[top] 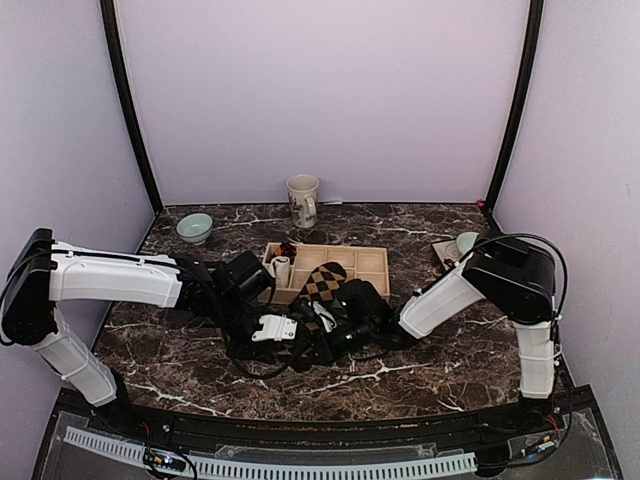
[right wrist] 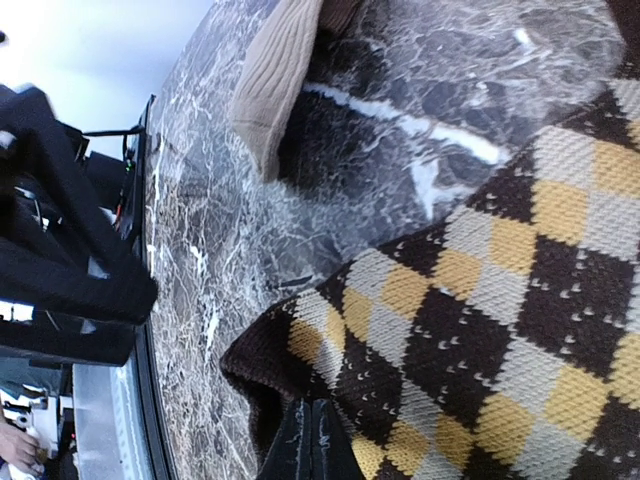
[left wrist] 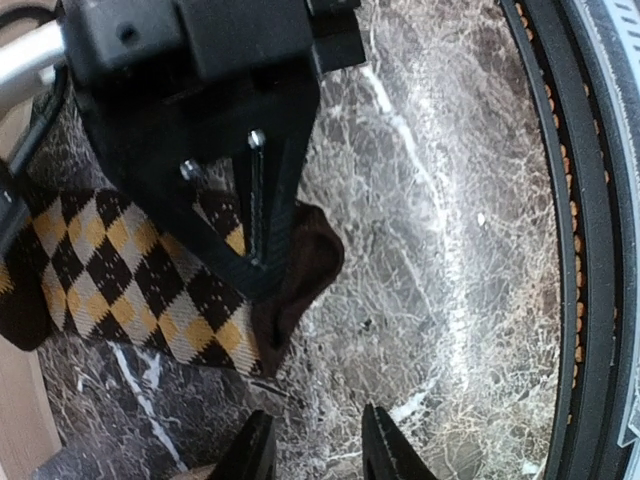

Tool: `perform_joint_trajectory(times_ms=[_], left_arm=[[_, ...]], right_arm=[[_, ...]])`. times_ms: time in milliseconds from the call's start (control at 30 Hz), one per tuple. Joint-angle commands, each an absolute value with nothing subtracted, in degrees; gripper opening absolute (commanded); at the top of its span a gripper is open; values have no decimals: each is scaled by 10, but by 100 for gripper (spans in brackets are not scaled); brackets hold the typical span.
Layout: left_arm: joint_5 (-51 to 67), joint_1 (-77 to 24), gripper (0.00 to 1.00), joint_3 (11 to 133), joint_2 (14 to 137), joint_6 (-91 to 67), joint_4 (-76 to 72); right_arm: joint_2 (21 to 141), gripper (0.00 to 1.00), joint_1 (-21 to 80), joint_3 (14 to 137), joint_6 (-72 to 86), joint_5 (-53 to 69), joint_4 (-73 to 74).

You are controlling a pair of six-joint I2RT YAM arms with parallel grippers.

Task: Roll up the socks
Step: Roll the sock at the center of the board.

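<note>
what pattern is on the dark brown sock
Argyle sock: yellow and cream diamonds on dark brown; clearest in right wrist view.

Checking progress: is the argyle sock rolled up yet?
No, the argyle sock lies spread out flat on the table, with no roll started.

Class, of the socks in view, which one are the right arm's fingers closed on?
The argyle sock, dark brown with cream and yellow diamonds; the right fingers pinch its edge. The plain tan sock lies clear of them.
</note>
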State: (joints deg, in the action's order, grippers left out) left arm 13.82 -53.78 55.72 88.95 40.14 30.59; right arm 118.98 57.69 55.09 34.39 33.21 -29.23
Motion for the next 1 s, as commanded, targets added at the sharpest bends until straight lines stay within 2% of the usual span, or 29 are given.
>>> perform_joint_trajectory(times_ms=[0,333,767,967], left_arm=[[130,-538,31,491,838,383,208],[107,-537,27,432,849,392,77],[167,-537,19,457,881,392,80],[170,-535,20,451,887,415,80]], right_arm=[[1201,0,564,533,375,344,-326],[1211,0,563,536,384,354,-331],[1208,0,563,529,388,357,-337],[1209,0,563,524,390,360,-346]])
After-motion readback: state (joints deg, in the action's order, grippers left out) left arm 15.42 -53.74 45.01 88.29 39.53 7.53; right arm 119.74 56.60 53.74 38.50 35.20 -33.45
